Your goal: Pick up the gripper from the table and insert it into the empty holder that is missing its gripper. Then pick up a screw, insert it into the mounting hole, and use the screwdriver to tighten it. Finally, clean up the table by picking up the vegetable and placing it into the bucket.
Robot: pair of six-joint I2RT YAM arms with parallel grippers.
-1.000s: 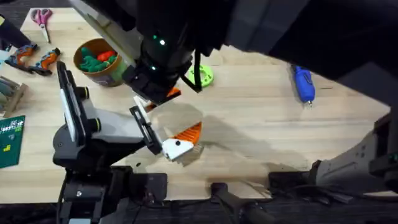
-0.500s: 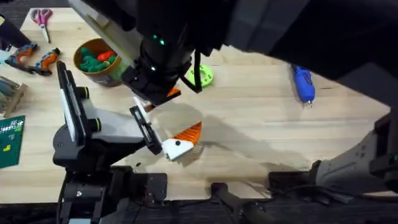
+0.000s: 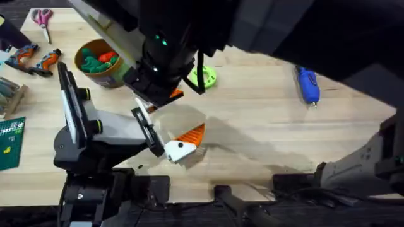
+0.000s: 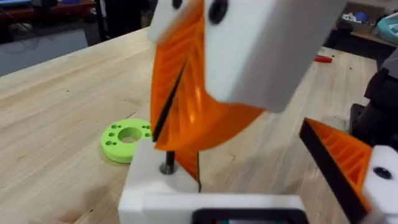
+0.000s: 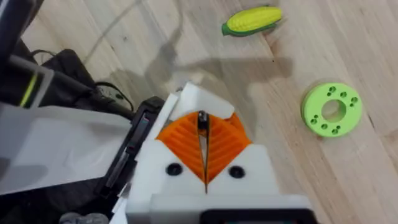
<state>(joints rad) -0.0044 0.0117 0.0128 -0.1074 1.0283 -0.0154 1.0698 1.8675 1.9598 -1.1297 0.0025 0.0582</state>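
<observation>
1. Two arms worked over one pale wooden worktop (image 3: 252, 120).
2. The right gripper (image 5: 204, 140) had its two orange pads pressed together, pinching one dark screw (image 4: 167, 165) whose lower end met a white finger block (image 4: 155, 186).
3. That block was the holder, one finger of the left gripper (image 3: 186, 142). It sat about midway between the near and far edges, left of the middle.
4. The left jaws were spread, the other finger carrying an orange tip (image 4: 339, 155).
5. An orange wedge was seated in the holder.
6. One bucket (image 3: 117, 77) stood near the far left corner, with green and orange toy vegetables inside.
7. One yellow-green toy vegetable (image 5: 252, 20) lay on bare wood, apart from one lime-green disc (image 3: 205, 77) near the far edge.
8. One blue screwdriver (image 3: 308, 84) lay towards the far right edge, well apart from both grippers.
9. At the left edge were one pair of pink scissors (image 3: 43, 17), two orange-handled tools (image 3: 35, 58) and one green circuit board (image 3: 9, 142).
10. Beyond the worktop the room was dim and cluttered.
</observation>
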